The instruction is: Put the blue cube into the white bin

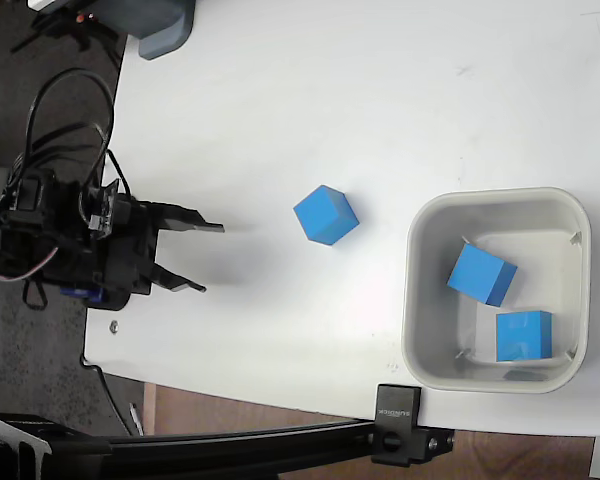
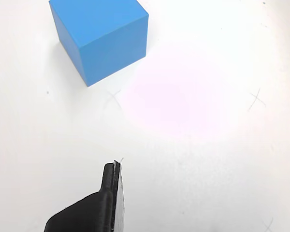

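Note:
A bright-blue cube rests alone on the white table, left of the white bin. Two more blue cubes lie inside the bin, one near its middle and one at its lower right. My gripper stands open at the table's left side, fingers pointing right toward the loose cube, with a clear gap to it and nothing between the fingers. In the wrist view the loose cube fills the upper left, and one black finger shows at the bottom.
A grey-blue device sits at the table's top-left corner. A black clamp and bar run along the table's lower edge, just below the bin. Cables loop behind the arm, off the table's left edge.

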